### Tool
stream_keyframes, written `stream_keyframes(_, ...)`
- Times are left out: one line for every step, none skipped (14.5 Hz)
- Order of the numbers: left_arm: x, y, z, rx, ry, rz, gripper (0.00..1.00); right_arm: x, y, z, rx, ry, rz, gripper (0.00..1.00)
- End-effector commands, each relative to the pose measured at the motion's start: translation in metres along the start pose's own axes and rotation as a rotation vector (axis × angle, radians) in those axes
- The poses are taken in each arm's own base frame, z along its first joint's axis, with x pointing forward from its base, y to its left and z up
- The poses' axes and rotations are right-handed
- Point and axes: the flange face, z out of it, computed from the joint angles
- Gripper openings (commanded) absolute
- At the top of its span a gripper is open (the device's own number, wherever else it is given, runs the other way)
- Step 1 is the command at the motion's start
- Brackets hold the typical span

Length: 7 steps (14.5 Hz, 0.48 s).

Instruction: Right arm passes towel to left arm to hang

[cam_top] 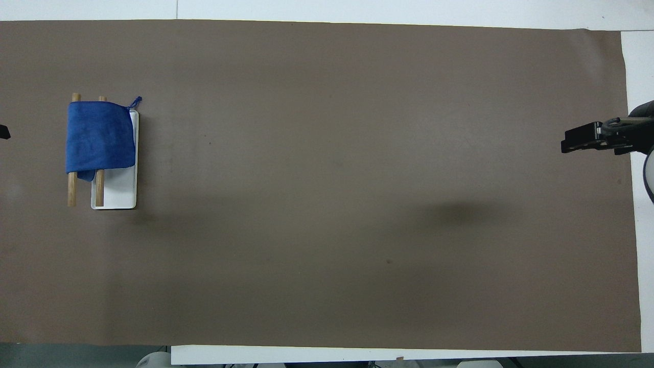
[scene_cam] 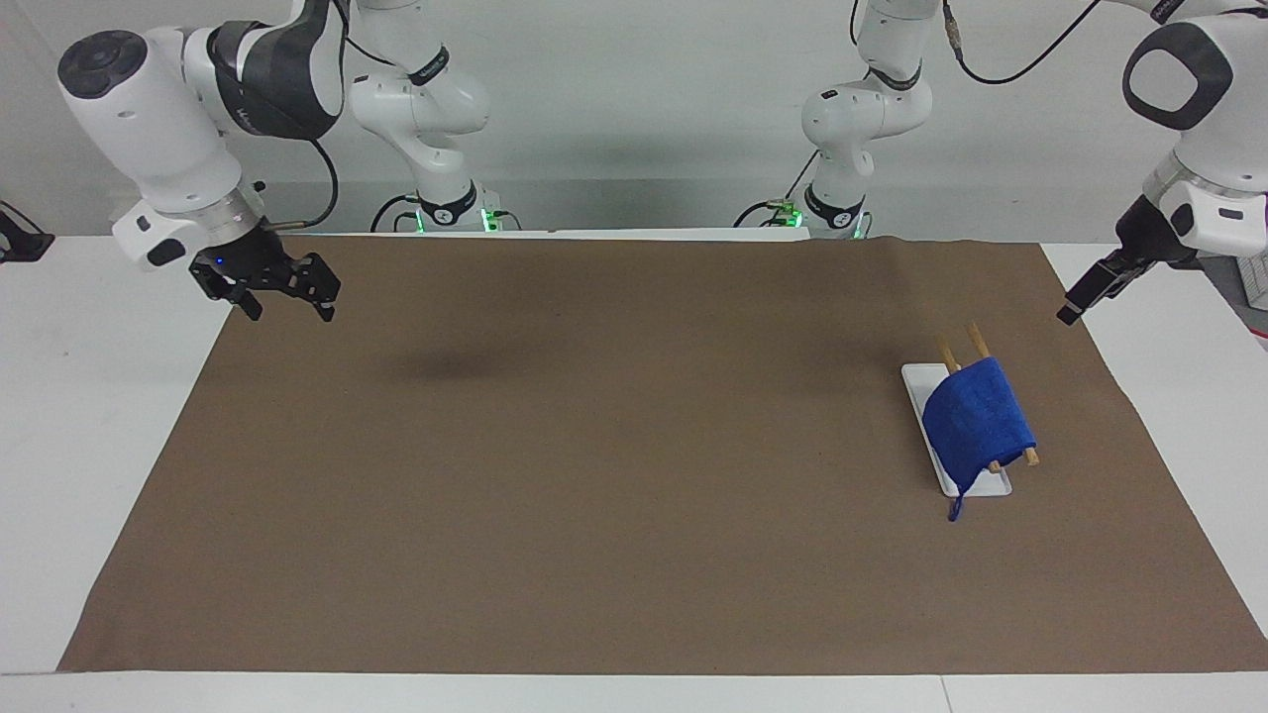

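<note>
No readable text anywhere. Small dark bands with light lettering wrap the links of the right arm and left arm, above their bases; the characters can't be made out. Nothing printed on the towel or its white rack base.

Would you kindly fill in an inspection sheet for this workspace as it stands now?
Surface: white table under a brown mat.
Job's things: blue towel draped over the two wooden rails of a rack toward the left arm's end; its loop string hangs off the white base.
Clutter: nothing seen.
Grippers: left tool raised over the mat's edge, clear of the towel, empty; right tool open, empty, waiting over the mat's edge at the right arm's end.
Cables: black cable loops at the right wrist.
Surroundings: plain light wall.
</note>
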Motion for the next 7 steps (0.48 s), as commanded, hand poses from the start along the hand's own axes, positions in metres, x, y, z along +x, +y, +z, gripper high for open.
stream_keyframes(-0.013,0.017,-0.011,0.049,-0.093,0.142,1.0,-0.004,0.001,-0.004,-0.006,-0.005,-0.015,1.0)
stream_keyframes(-0.023,0.04,-0.011,0.079,-0.1,0.192,1.0,-0.004,0.001,-0.004,-0.006,-0.005,-0.015,1.0)
stream_keyframes(-0.026,0.048,-0.007,0.127,-0.102,0.217,1.0,-0.004,0.001,-0.004,-0.006,-0.005,-0.015,1.0)
stream_keyframes(-0.028,0.049,-0.011,0.13,-0.091,0.224,1.0,-0.004,0.001,-0.004,-0.006,-0.005,-0.015,1.0)
stream_keyframes(-0.027,0.048,-0.014,0.128,-0.092,0.232,1.0,-0.004,0.001,-0.004,-0.006,-0.005,-0.015,1.0)
stream_keyframes(-0.028,0.049,-0.012,0.119,-0.094,0.25,1.0,-0.004,0.001,-0.004,-0.006,-0.005,-0.015,1.0)
stream_keyframes(-0.031,0.049,-0.013,0.101,-0.089,0.267,1.0,-0.004,0.001,-0.004,-0.006,-0.005,-0.015,1.0)
